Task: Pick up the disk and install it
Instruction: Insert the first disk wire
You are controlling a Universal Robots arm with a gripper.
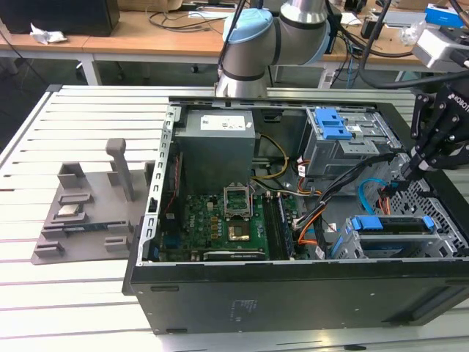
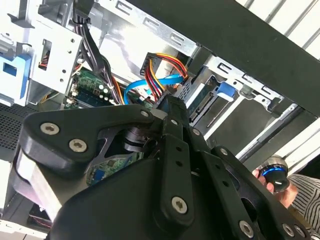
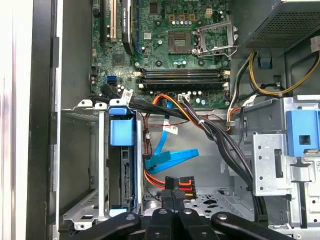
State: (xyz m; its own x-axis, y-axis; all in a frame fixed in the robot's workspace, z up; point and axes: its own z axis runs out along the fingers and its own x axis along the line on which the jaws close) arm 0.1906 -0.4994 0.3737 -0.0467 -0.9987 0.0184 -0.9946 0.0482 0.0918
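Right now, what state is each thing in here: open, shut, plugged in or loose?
computer case: lying on its side, open.
disk: seated in the grey cage.
gripper: shut, tips at the black power plug.
blue cable: one end hanging free.
processor socket: lid flipped open.

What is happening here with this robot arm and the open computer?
One robot arm is reaching into an open computer case. Its pincer is closed and empty, next to a black connector with orange and red wires, beside the lower drive cage. The disk, in its blue bracket, already sits inside that cage, so the pincer is not carrying it. A blue flat cable lies loose nearby.
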